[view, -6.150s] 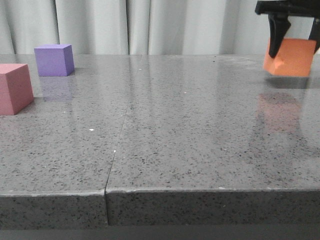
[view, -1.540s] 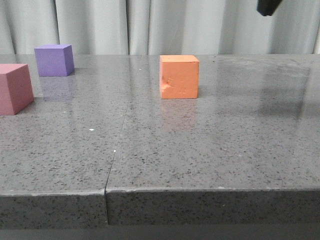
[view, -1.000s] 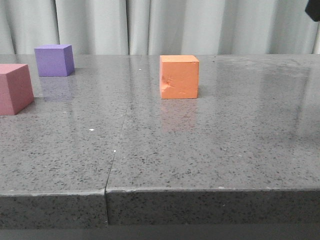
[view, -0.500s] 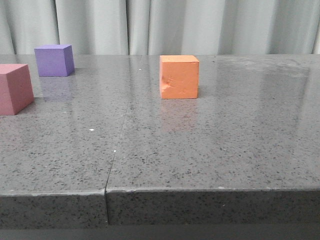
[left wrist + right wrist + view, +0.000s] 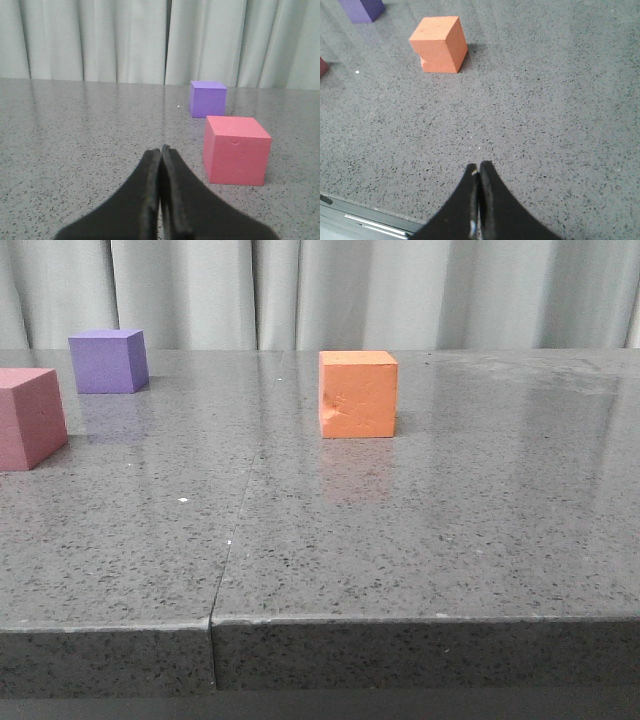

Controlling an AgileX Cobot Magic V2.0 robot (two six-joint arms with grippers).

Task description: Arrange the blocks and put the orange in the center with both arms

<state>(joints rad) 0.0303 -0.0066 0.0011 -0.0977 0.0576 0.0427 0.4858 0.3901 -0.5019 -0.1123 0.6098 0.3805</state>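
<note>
The orange cube (image 5: 358, 393) stands alone near the middle of the grey table, its dented face toward the front; it also shows in the right wrist view (image 5: 439, 44). The purple cube (image 5: 108, 360) sits at the far left and the pinkish-red cube (image 5: 28, 416) at the left edge, nearer. In the left wrist view the pinkish-red cube (image 5: 236, 149) and the purple cube (image 5: 207, 98) lie ahead of my left gripper (image 5: 161, 148), which is shut and empty. My right gripper (image 5: 478, 165) is shut and empty, well back from the orange cube. Neither gripper shows in the front view.
The grey speckled table (image 5: 420, 520) has a seam (image 5: 240, 510) running front to back left of centre. Its front edge (image 5: 400, 620) is close to the camera. Pale curtains (image 5: 320, 290) hang behind. A table edge with a metal strip (image 5: 365, 222) lies near the right gripper.
The right gripper carried the orange cube from the far right to the middle, let it go, and withdrew up and right out of the front view. The cubes have stayed still since.
</note>
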